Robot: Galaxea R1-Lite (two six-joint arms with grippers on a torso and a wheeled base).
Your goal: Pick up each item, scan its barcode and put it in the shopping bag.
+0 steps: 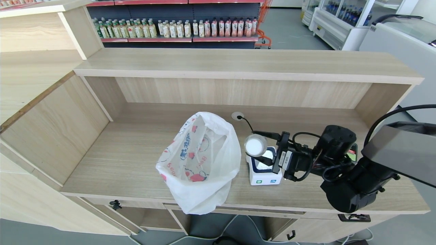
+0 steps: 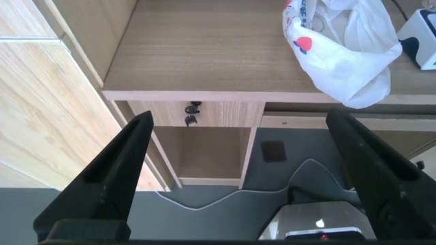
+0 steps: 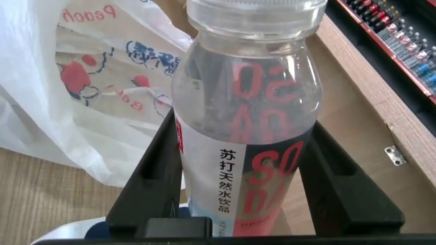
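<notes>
**Three viewpoints on one counter**

The head camera sits high, facing forward and down over the whole worktop [image 1: 136,160], with store shelves [image 1: 177,29] beyond its back edge. The left wrist camera hangs low and well back, off the worktop's front edge. It looks between the fingers [image 2: 112,180] of the left gripper [image 2: 240,119] at that edge and the cupboard [image 2: 204,146] beneath. The right wrist camera is close in above the worktop, facing along the right gripper [image 3: 245,136], with the bottle [image 3: 248,102] right against the lens. All three views take in the bag [image 1: 199,160]. Head and left wrist views share the scanner [image 1: 264,173] and the front edge; head and right wrist views share the bottle.
</notes>
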